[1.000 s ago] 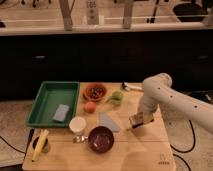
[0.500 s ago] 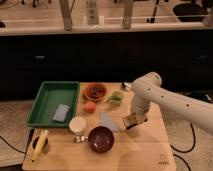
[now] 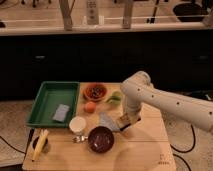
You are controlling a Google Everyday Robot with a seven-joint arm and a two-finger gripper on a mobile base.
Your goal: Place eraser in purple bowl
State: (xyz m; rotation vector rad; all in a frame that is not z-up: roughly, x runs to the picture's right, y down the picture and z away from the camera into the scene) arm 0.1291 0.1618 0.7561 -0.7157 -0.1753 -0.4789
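Observation:
The purple bowl [image 3: 101,139] stands near the front of the wooden table [image 3: 150,150], dark and glossy inside. My gripper [image 3: 123,127] hangs just right of and above the bowl's rim, at the end of the white arm [image 3: 150,95] that comes in from the right. It is shut on the eraser [image 3: 120,124], which is over the table to the right of the bowl and the grey triangular cloth [image 3: 106,120].
A white cup [image 3: 77,125] stands left of the bowl. A green tray [image 3: 50,95] with a grey-blue pad [image 3: 61,113] fills the left. Behind are an orange-red bowl [image 3: 95,92], an orange fruit [image 3: 90,107] and a green item [image 3: 115,98]. A banana [image 3: 40,144] lies front left.
The arm has moved a little left, carrying the eraser toward the purple bowl's right rim.

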